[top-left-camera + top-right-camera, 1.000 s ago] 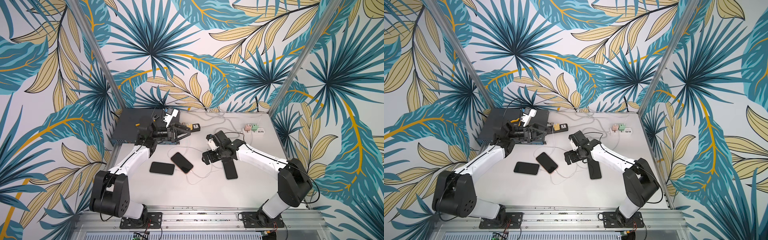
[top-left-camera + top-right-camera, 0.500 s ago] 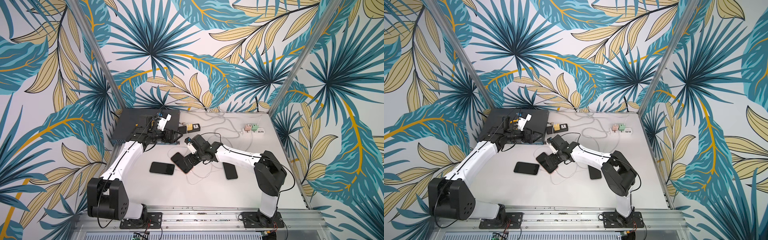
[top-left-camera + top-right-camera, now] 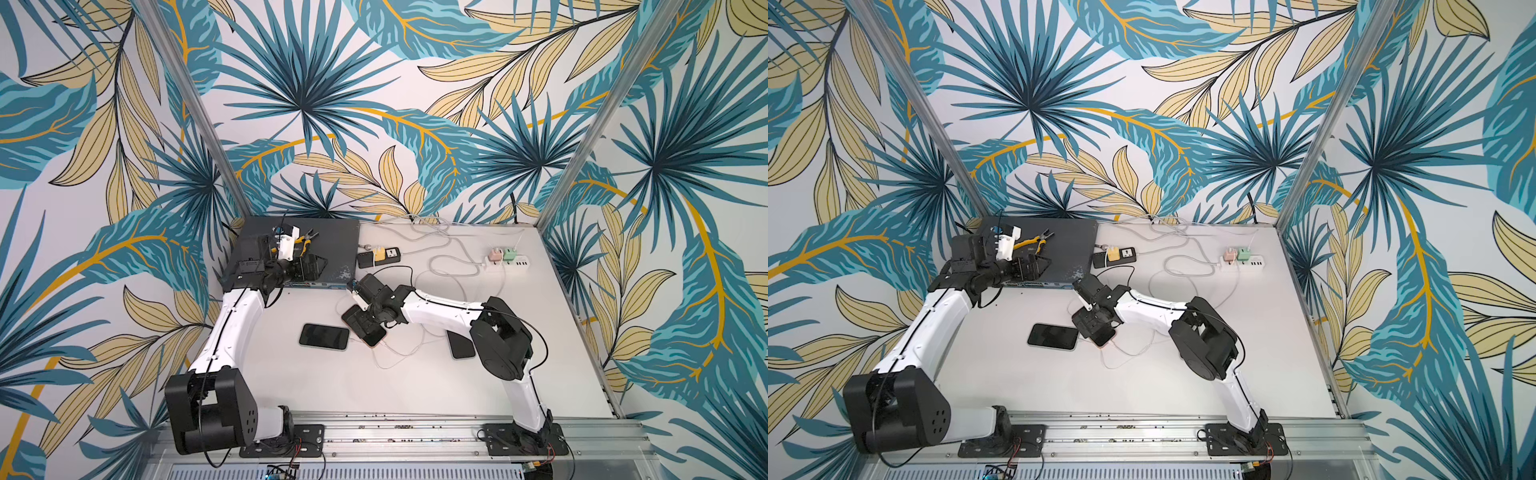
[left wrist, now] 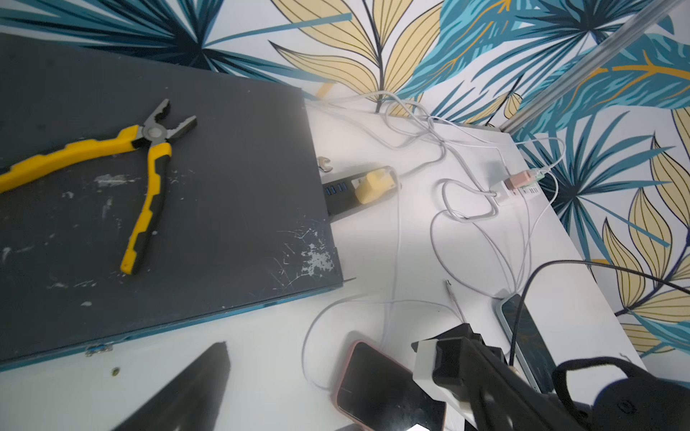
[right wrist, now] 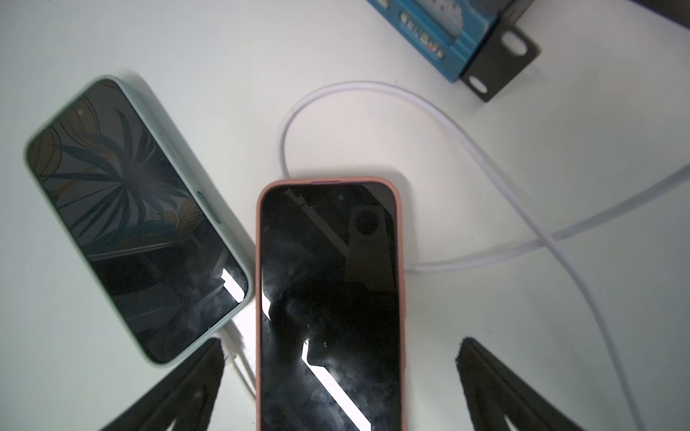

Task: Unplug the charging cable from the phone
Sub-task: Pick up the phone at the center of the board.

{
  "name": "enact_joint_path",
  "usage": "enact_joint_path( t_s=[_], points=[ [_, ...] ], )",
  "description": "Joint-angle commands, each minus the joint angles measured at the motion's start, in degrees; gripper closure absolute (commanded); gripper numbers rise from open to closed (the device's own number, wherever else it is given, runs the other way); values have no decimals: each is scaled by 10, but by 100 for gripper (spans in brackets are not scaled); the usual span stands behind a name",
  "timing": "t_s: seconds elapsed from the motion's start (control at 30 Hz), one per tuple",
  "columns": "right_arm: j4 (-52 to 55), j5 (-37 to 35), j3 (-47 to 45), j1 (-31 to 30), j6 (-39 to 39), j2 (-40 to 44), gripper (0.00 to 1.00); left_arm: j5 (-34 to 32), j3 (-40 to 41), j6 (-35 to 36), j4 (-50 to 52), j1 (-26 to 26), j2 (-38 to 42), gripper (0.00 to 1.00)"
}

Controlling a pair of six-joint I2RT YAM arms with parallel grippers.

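Observation:
A pink-cased phone (image 5: 328,280) lies face up on the white table (image 3: 415,395). My right gripper (image 5: 341,345) hovers just above it, open, with one finger on each side of the case. In both top views this gripper (image 3: 363,324) covers most of the phone (image 3: 372,337). A thin white charging cable (image 3: 395,360) trails from the phone's near end; the plug itself is hidden. A mint-cased phone (image 5: 134,209) lies beside it, with a white cable at its end. My left gripper (image 3: 313,266) hangs open and empty over the dark box.
A dark flat box (image 3: 332,237) with yellow-handled pliers (image 4: 149,160) fills the back left. A black power strip (image 3: 378,255) and a white strip with chargers (image 3: 505,257) sit at the back amid looping cables. A further phone (image 3: 459,347) lies partly under my right arm.
My right gripper has swept left from the right-hand phone to the pink-cased one and dropped over it. My left gripper has drawn back over the dark box.

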State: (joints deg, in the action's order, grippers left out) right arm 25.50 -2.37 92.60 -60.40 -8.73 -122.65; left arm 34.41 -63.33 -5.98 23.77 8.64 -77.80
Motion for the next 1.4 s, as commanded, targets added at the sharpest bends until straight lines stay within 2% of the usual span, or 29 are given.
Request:
enact_joint_path(
  t_s=[0.0, 0.3, 0.97, 1.37],
  points=[
    [21, -9, 11, -3, 11, -17, 0, -6, 9, -17, -19, 19, 9, 0],
    [28, -3, 20, -12, 15, -38, 0, 2, 17, -33, -30, 40, 7, 0],
    [50, -33, 41, -20, 26, -70, 4, 11, 22, -38, -34, 46, 3, 0],
    [52, -53, 46, -21, 37, -58, 27, 25, 21, -24, -36, 46, 5, 0]
  ],
)
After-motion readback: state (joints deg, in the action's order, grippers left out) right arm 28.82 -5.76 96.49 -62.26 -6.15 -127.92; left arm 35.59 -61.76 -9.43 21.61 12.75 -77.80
